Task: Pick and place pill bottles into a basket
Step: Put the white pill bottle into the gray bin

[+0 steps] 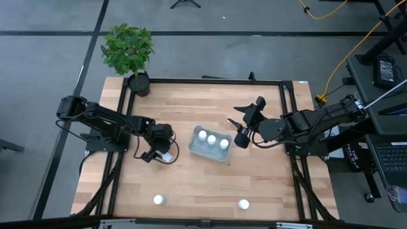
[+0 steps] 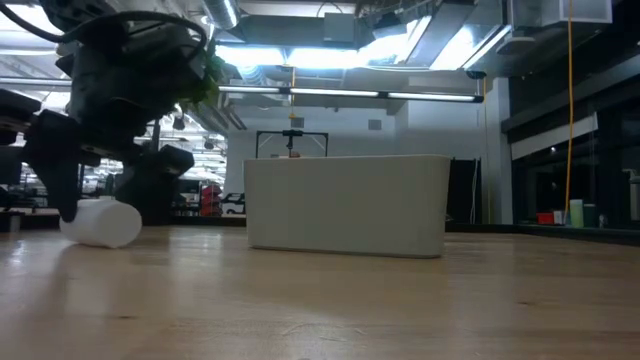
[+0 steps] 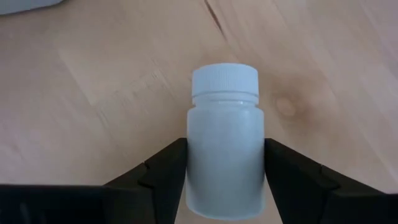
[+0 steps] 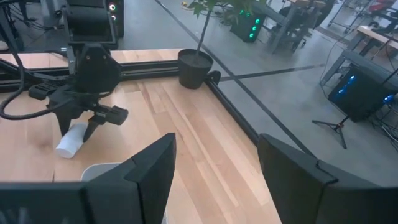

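A white pill bottle (image 3: 224, 155) lies on its side on the wooden table, left of the basket; it also shows in the high view (image 1: 167, 156) and the low view (image 2: 100, 222). My left gripper (image 3: 225, 180) is shut on it, low over the table (image 1: 158, 154). The pale basket (image 1: 211, 152) stands at the table's middle with three white-capped bottles (image 1: 212, 139) upright inside. My right gripper (image 1: 239, 117) is open and empty, raised just right of the basket. Two more bottles (image 1: 158, 200) (image 1: 243, 204) stand near the table's near edge. My left gripper pinches the bottle's body (image 3: 194, 163) between its two fingers, one on each side, behind the cap. The fingers come from above, slanting down, and lie along the bottle. The bottle lies on its side, its cap (image 3: 224, 79) pointing away from the gripper, low at the table top (image 2: 110, 240).
A black pot with a green plant (image 1: 129, 51) stands at the table's far left corner. A black frame rail (image 1: 210, 81) runs around the table. Bare wood lies between the basket and the near edge.
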`<action>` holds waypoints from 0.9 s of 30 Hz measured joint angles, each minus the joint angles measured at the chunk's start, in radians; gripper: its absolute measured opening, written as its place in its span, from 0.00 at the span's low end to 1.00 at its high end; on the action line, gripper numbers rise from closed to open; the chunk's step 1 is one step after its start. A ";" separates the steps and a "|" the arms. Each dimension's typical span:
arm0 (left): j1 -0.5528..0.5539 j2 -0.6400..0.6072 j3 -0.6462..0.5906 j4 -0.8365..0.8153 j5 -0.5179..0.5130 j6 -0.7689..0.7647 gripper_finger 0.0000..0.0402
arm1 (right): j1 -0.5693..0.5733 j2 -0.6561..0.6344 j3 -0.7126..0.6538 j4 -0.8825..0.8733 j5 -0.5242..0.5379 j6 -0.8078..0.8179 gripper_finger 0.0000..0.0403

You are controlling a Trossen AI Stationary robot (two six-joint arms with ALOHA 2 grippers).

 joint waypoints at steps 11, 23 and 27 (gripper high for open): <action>0.000 0.009 0.000 0.031 -0.061 -0.064 0.42 | 0.000 0.000 0.000 -0.002 0.000 -0.006 0.57; 0.000 -0.039 0.028 0.206 -0.149 -0.230 0.39 | 0.000 0.000 0.000 -0.002 0.000 -0.006 0.57; 0.000 -0.109 0.074 0.263 -0.200 -0.304 0.38 | 0.000 0.000 0.000 -0.004 0.000 -0.006 0.57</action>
